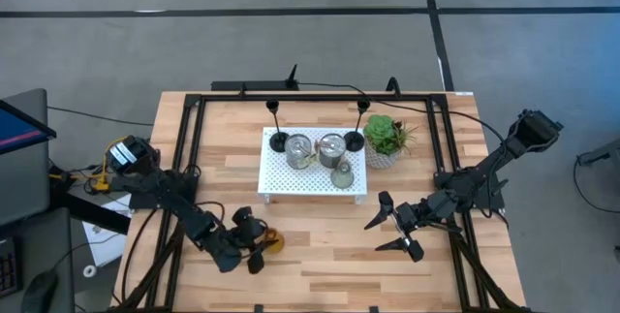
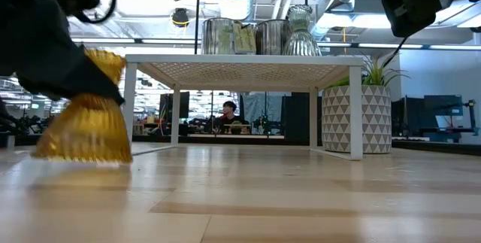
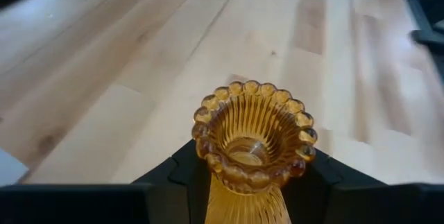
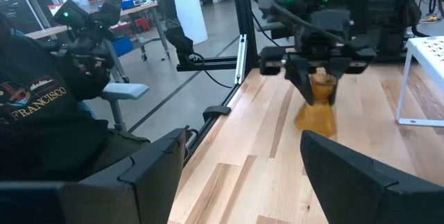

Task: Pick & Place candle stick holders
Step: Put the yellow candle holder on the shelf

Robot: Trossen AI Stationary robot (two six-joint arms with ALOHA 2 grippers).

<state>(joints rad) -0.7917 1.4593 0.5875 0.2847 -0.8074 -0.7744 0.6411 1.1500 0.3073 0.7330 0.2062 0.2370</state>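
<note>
Jaws of the left gripper (image 3: 250, 182) flank the amber glass holder (image 3: 253, 137)

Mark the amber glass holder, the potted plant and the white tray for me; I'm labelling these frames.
amber glass holder (image 3: 254, 127): left wrist view, beaded rim.
potted plant (image 1: 387, 136): high view, green leaves.
white tray (image 1: 276, 179): high view, bare perforated corner.

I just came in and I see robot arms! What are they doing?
The left gripper has its fingers around a ribbed amber glass candle holder that is tilted just above the wooden table. The other holders sit on the white perforated tray, next to a green potted plant. The right gripper waits open nearby.
</note>
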